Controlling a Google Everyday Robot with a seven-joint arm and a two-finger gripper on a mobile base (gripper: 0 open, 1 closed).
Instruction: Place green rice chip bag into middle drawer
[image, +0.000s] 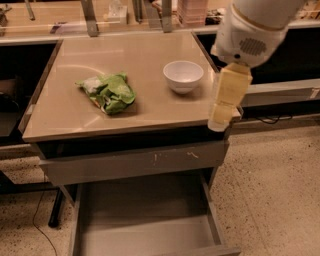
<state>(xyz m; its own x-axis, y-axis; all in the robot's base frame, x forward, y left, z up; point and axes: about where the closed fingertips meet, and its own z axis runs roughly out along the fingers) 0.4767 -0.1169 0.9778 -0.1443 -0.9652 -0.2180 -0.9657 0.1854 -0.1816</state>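
Camera view, gripper (220, 119): over the table's (142, 52) right edge near the front corner; grip cannot be told.
green rice chip bag (109, 92): on the table's left half.
middle drawer (145, 212): open below the table's front edge.

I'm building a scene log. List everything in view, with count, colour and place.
crumpled bright green foil rice chip bag: one, green with white and orange-red patches, left-centre of the tabletop.
round white bowl: one, white, on the tabletop to the right of the bag, apart from it.
flat beige tabletop: one, beige, on top of the cabinet.
scratched grey drawer front: one, grey, just under the tabletop.
wide shallow grey metal drawer: one, grey, pulled open at the bottom.
speckled floor: one, pale, around the cabinet.
robot arm: one, white, upper right.
gripper: one, pale yellow, hanging by the tabletop's right front corner.
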